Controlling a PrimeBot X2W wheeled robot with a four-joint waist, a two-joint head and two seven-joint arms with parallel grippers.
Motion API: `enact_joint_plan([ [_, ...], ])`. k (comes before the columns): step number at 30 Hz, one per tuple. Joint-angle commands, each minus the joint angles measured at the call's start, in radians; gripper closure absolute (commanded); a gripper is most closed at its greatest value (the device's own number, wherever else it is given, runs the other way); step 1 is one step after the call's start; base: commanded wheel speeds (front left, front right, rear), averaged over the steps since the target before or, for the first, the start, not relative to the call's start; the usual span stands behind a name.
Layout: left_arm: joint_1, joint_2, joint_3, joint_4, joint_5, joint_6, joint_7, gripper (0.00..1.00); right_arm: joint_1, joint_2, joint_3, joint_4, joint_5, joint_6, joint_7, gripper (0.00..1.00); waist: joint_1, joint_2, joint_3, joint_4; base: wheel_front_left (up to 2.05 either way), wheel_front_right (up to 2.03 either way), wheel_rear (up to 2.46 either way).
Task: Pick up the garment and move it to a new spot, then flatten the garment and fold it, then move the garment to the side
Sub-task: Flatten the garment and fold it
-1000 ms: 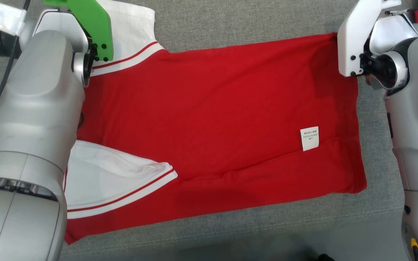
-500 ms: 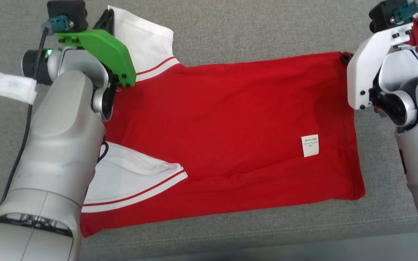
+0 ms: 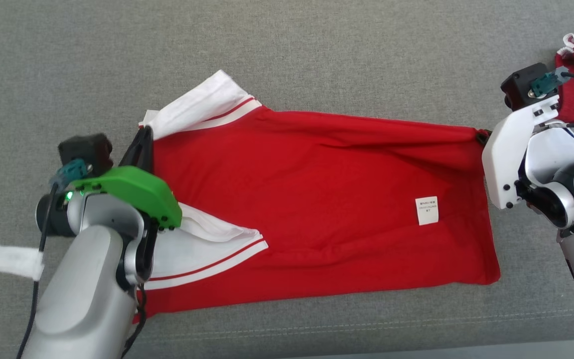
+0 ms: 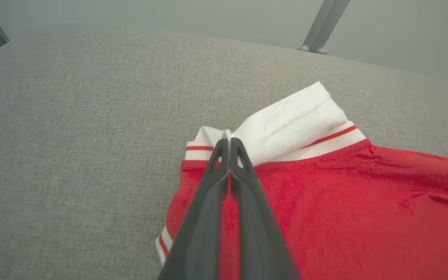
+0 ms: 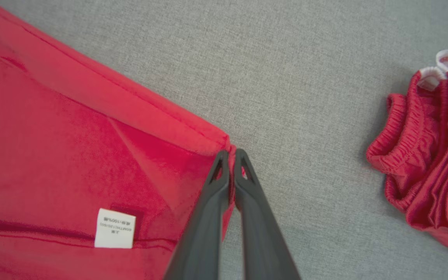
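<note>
Both arms have drawn the far edge of the red garment (image 3: pixel 317 199) back toward the worktop's near edge since a second ago. The head camera has shifted too, so how far is hard to judge.

At the garment's far left corner the left gripper (image 4: pixel 230 142) has its two dark fingers pressed together on the cloth, where a white sleeve (image 3: pixel 207 107) with a red stripe bunches up past the tips. The right gripper (image 5: pixel 231 153) is likewise pinched tight on the far right corner of the hem, with red cloth caught between its tips. Between the two grips the far edge runs taut, seemingly a little raised, with a fold along it.

A second white sleeve (image 3: pixel 202 249) lies on the near left part, and a small white label (image 3: pixel 427 210) sits toward the right end. The garment stretches across the middle of the grey worktop (image 3: pixel 317 50), its near side close to the worktop's near edge. A red bundle of clothing (image 5: pixel 422 155) rests by the right edge, apart from the garment.
</note>
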Motion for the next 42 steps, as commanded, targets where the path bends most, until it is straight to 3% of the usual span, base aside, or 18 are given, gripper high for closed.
enact_joint_plan([
  [1, 0.068, 0.018, 0.008, -0.079, -0.018, 0.024, 0.031, 1.00, 0.013, -0.025, 0.020, -0.003, 0.007, -0.002, 0.001, 1.00, 0.0000, 0.0000, -0.008, 0.004, 0.00, 0.00, 0.00],
  [7, 0.255, 0.065, 0.025, -0.346, -0.049, 0.105, 0.124, 1.00, -0.001, -0.097, 0.131, 0.009, 0.008, -0.002, -0.033, 1.00, 0.0000, 0.0000, -0.025, 0.016, 0.00, 0.00, 0.00],
  [16, 0.400, 0.104, 0.029, -0.517, -0.070, 0.169, 0.198, 1.00, -0.045, -0.155, 0.286, 0.048, 0.024, -0.002, -0.094, 1.00, 0.0000, 0.0000, -0.065, 0.032, 0.00, 0.00, 0.00],
  [28, 0.490, 0.106, 0.027, -0.552, -0.094, 0.201, 0.226, 1.00, -0.145, -0.305, 0.597, 0.081, 0.067, -0.002, -0.101, 1.00, 0.0000, 0.0000, -0.115, 0.053, 0.00, 0.00, 0.00],
  [42, 0.559, 0.097, -0.004, -0.518, -0.108, 0.202, 0.236, 1.00, -0.262, -0.384, 0.879, 0.120, 0.151, -0.002, -0.091, 1.00, 0.0000, 0.0000, -0.151, 0.064, 0.00, 0.00, 0.00],
])
